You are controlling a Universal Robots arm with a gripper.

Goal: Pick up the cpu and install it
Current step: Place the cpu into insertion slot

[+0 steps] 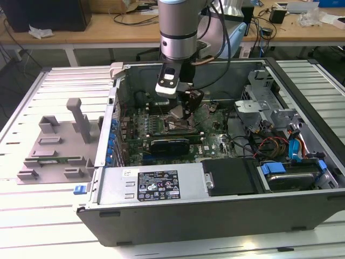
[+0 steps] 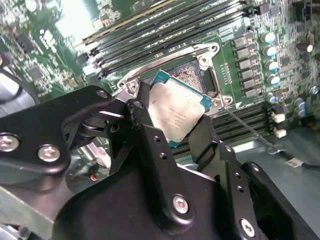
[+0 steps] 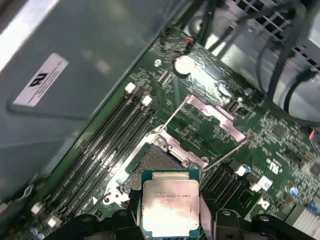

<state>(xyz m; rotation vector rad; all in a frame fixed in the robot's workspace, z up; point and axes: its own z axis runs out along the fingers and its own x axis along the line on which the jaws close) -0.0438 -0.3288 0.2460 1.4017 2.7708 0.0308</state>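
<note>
Motherboard [image 3: 150, 80], open socket [image 3: 157, 159] mid-board: your gripper [image 2: 172, 122] pinches the cpu [image 3: 170, 207] just above; askew seating could damage contacts.

One cpu [image 2: 177, 112], one socket [image 3: 157, 158], one case [image 1: 215, 218]

The silver-topped cpu [image 2: 176, 112] hovers just above the open socket [image 2: 192, 75].

The thick round silver-grey metal arm [image 1: 177, 27] has a pale blue cap at its upper end and a thin black ring lower down. Under it sits a small white-grey wrist block [image 1: 166, 82]. Beside it run thin black cables [image 1: 226, 40]. The matt black metal gripper [image 2: 172, 117] is made of flat bars with rounded ends, joined by shiny silver screws [image 2: 49, 152].
</note>
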